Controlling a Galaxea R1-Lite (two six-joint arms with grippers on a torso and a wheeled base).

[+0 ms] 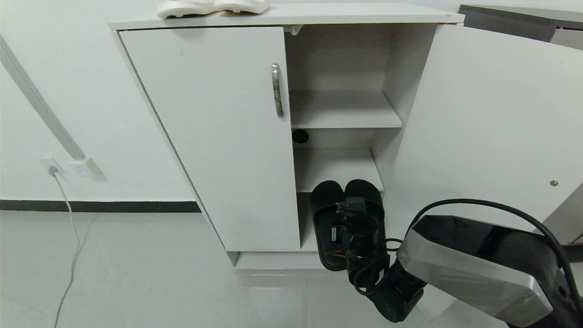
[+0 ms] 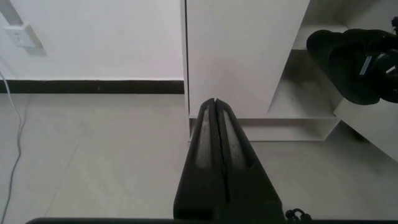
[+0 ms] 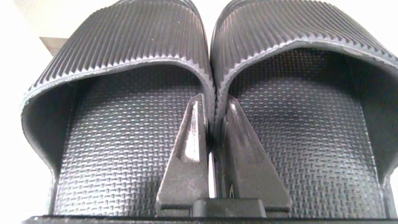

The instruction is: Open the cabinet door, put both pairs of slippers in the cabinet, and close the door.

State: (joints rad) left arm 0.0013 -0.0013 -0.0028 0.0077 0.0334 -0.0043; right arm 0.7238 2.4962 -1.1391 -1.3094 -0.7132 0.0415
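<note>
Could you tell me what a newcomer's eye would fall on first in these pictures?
Most likely the black slippers, pinched together by their inner edges in the right hand at the bottom compartment of the cabinet. After that, the right door swung wide open, and the white slippers lying on the cabinet's top.

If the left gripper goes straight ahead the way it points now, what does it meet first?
The left gripper would probably meet the closed door first, near its bottom edge; depth is unclear.
</note>
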